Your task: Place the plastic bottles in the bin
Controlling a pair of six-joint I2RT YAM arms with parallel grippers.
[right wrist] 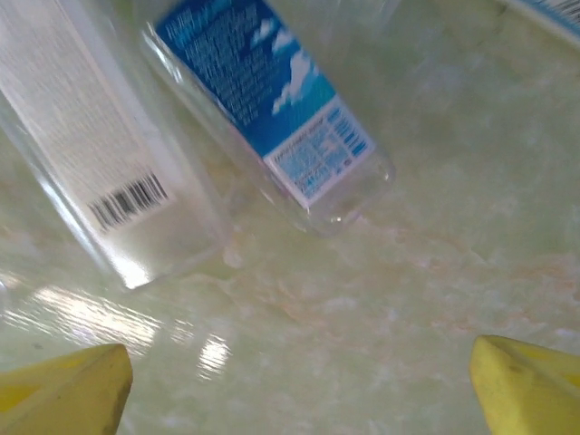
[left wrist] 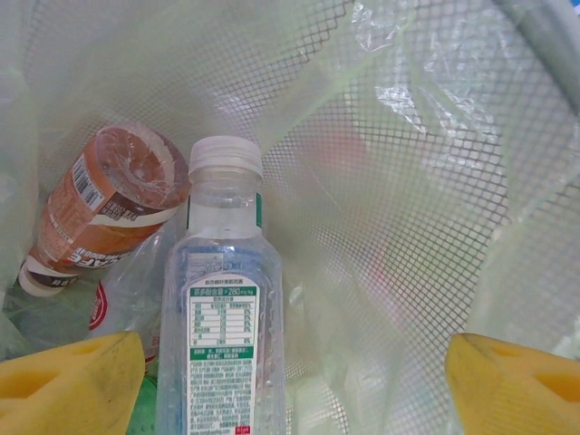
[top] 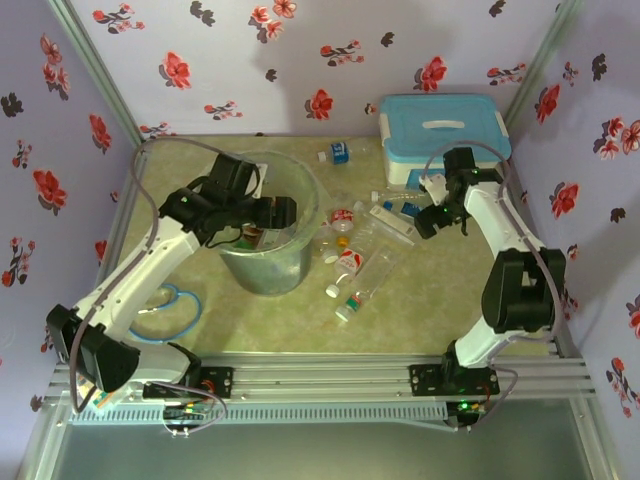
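The bin [top: 262, 270] stands on the table [top: 430, 320] toward 9 o'clock from its middle, a mesh bucket lined with a clear bag. Seen from my left wrist, a clear bottle [left wrist: 222, 317] with a white cap lies in it, cap pointing to 12 o'clock. A brown-labelled bottle [left wrist: 100, 208] lies just beside it at 10 o'clock, one round end turned to the camera. A bit of red-and-white label shows beneath them at 8 o'clock; I cannot tell what it belongs to.

The loose bottles [top: 355, 255] lie in a heap at 3 o'clock of the bin, around the table's middle. A far bottle [top: 338, 152] lies alone at 12 o'clock, near the white box [top: 440, 140] with the blue lid at 1 o'clock.

My left gripper [top: 275, 212] hangs over the bin's mouth. Its yellow fingers [left wrist: 68, 385] are spread wide and hold nothing.

My right gripper [top: 425, 220] hovers at the heap's 2 o'clock edge, in front of the box. Its fingers [right wrist: 530, 385] are also wide apart, with bare table between them. Just ahead of them, at 12 o'clock, lie a blue-labelled bottle [right wrist: 272, 109] and a barcode bottle [right wrist: 100, 172], side by side and untouched.
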